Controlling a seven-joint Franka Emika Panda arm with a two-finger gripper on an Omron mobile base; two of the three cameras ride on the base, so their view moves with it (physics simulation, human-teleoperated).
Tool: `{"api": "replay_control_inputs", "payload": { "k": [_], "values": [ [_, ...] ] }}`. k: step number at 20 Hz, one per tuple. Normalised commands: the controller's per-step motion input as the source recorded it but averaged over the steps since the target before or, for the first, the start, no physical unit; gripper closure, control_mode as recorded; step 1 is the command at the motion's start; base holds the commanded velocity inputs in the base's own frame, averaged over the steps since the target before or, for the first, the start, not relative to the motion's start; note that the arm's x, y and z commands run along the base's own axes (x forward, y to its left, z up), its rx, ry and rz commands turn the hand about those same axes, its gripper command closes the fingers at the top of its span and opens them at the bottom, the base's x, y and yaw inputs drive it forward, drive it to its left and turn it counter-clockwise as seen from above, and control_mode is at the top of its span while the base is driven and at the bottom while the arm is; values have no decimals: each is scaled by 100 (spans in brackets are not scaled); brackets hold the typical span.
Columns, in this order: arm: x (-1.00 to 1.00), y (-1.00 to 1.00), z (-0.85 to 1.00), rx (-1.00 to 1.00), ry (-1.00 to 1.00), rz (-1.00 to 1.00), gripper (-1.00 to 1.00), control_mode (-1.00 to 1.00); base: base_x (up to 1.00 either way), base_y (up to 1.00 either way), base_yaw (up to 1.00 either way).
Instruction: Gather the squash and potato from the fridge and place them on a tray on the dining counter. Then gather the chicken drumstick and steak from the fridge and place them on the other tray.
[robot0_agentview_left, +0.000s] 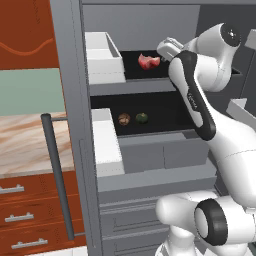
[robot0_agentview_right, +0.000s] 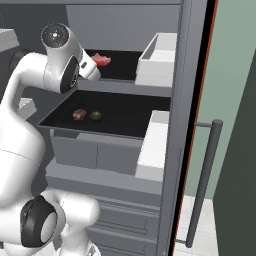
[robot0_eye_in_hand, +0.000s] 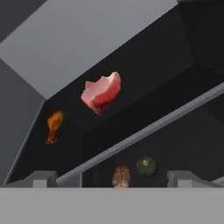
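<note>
The fridge (robot0_agentview_left: 70, 100) stands open. On its upper black shelf lie the pink steak (robot0_agentview_left: 148, 61) (robot0_eye_in_hand: 101, 93) and the orange-brown chicken drumstick (robot0_eye_in_hand: 54, 126). One shelf down, the brown potato (robot0_agentview_left: 124, 119) (robot0_eye_in_hand: 121, 176) and the dark green squash (robot0_agentview_left: 142, 118) (robot0_eye_in_hand: 146, 166) sit side by side. My gripper (robot0_eye_in_hand: 113, 180) is open with nothing between its fingers. It hovers in front of the upper shelf, just right of the steak, and touches nothing. The trays and the dining counter are out of view.
White door bins (robot0_agentview_left: 105, 57) (robot0_agentview_right: 157, 60) hang on the open doors at both sides of the shelves. A long bar handle (robot0_agentview_left: 57, 175) stands on the left door. Grey drawers (robot0_agentview_left: 150, 155) sit below the shelves. A marbled counter with red-brown drawers (robot0_agentview_left: 25, 145) is at the left.
</note>
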Motion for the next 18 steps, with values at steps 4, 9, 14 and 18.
{"api": "replay_control_inputs", "payload": {
  "k": [4,9,14,18],
  "values": [
    [50,0,-15,1,1,0,-100,-100,0,0,0],
    [51,1,-13,0,0,0,-100,-100,0,0,0],
    [50,2,-12,0,0,0,-100,-100,0,0,0],
    [51,2,-7,1,0,0,-100,-100,0,0,0]
  ]
}}
